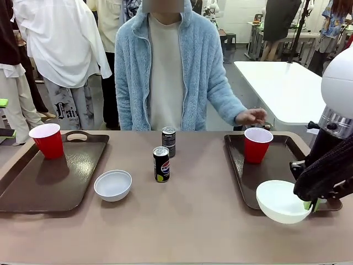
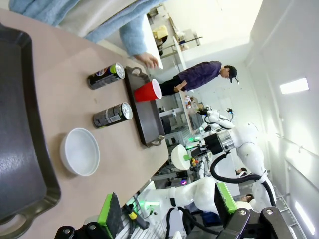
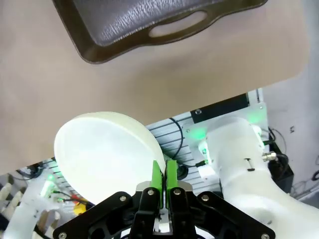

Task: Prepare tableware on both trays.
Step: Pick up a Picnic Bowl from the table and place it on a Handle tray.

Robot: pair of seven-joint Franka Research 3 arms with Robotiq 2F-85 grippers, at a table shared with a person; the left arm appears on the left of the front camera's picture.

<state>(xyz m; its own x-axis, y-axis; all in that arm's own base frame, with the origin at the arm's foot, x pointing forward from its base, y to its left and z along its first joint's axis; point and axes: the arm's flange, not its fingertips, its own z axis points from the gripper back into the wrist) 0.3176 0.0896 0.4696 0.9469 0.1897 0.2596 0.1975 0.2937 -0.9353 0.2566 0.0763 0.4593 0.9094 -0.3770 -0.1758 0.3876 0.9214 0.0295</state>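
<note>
Two dark brown trays lie on the table. The left tray [image 1: 33, 187] carries a red cup [image 1: 48, 141]. The right tray [image 1: 237, 165] carries another red cup [image 1: 257, 144]. A white bowl [image 1: 113, 185] sits on the bare table beside the left tray. Two dark cans [image 1: 161, 164] [image 1: 169, 142] stand mid-table. My right gripper [image 1: 313, 205] is shut on the rim of a second white bowl [image 1: 282, 201], held tilted by the right tray's near edge. The right wrist view shows the pads [image 3: 158, 180] pinching that bowl [image 3: 104, 154] clear of the tray's handle end [image 3: 124, 20]. My left gripper [image 2: 167, 209] is open, high above the table.
A person in a light blue fleece stands at the far side, one hand [image 1: 251, 116] hovering by the right tray's far end. A white table [image 1: 287, 88] stands behind on the right. Bare tabletop [image 1: 182, 221] stretches between the trays near the front edge.
</note>
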